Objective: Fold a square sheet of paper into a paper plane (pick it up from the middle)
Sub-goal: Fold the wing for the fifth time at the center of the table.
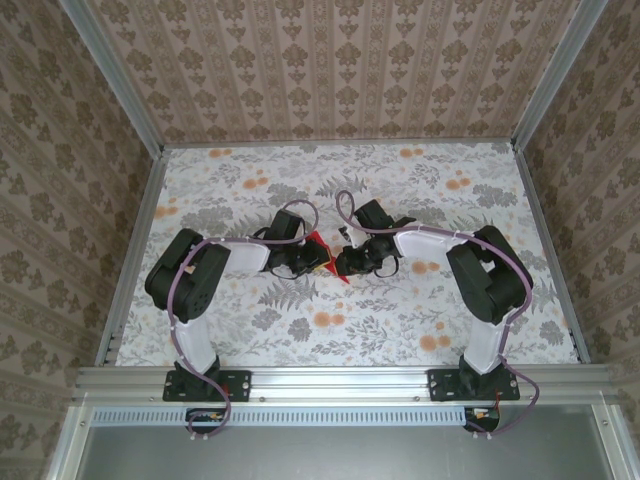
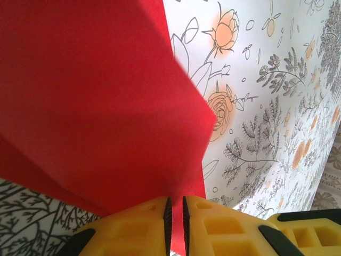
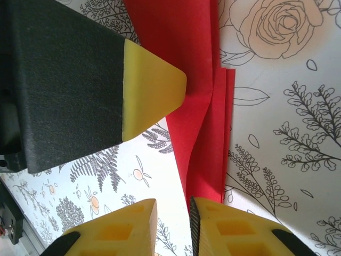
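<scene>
Paper [image 2: 96,96], red and creased into several layers, lies folded on the counter beneath the two grippers. The left gripper [image 2: 175,226] is pressing down on it. Its yellow fingers press nearly together, with the sheet passing flat under the tips and none of it pinched between them. The right gripper [image 3: 173,226] faces it from the other side, its fingers a little apart with counter showing in the gap. The paper's narrow layered end runs down behind one finger and is not gripped, as far as I can judge. The layers suggest a middle fold is in hand. Next, the right gripper would need to close on the free flap and draw it over while the left gripper holds firm.
</scene>
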`<state>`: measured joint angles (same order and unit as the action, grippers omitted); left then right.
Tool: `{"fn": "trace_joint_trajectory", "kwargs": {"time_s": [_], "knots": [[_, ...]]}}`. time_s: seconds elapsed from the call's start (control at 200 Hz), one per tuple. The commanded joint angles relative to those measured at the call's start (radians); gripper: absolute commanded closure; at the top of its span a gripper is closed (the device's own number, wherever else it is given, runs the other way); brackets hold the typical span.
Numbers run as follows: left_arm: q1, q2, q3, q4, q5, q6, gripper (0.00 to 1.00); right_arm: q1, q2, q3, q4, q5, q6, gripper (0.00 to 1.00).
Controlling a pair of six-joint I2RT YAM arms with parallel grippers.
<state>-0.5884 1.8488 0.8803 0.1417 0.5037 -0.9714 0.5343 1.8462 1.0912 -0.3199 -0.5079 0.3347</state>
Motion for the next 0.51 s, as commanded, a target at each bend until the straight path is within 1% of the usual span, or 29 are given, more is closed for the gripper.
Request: {"fn": "trace_joint_trajectory", "kwargs": {"time_s": [0.0, 0.265, 0.5], "knots": [[0.008, 0.041, 0.002, -0.088, -0.062, 0.019, 0.83, 0.006, 0.032, 0.006, -0.019, 0.006, -0.038, 0.74], [0.008, 0.044, 0.003, -0.093, -0.057, 0.013, 0.82, 0.016, 0.056, 0.022, -0.029, 0.066, -0.071, 0.73], [0.012, 0.044, 0.003, -0.095, -0.054, 0.011, 0.82, 0.032, 0.064, 0.03, -0.033, 0.108, -0.122, 0.75]]}}
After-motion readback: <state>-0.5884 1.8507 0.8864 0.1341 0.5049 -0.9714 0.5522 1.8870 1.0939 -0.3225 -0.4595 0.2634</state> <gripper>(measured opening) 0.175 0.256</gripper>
